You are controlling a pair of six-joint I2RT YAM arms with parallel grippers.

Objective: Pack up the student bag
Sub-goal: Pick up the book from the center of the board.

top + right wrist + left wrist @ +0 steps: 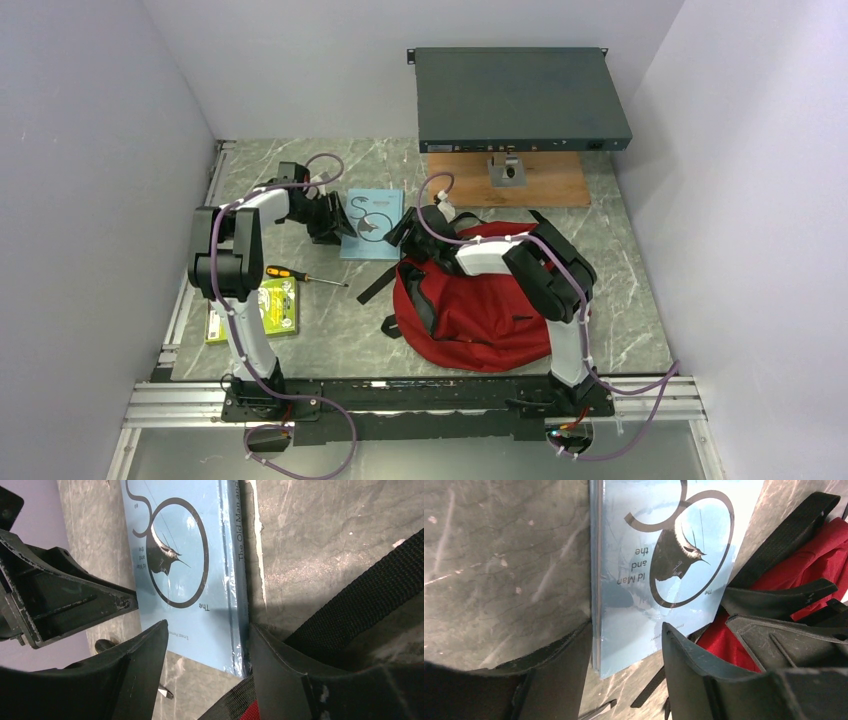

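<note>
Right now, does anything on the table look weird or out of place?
A screwdriver lies on the table beside the green book; a tool looks odd among things for school. The student bag lies slumped, its black straps sprawled toward the blue book.

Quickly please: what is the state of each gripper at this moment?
Left gripper: jaws open around a corner of the blue book.
Right gripper: jaws open around the book's spine-side corner.
</note>
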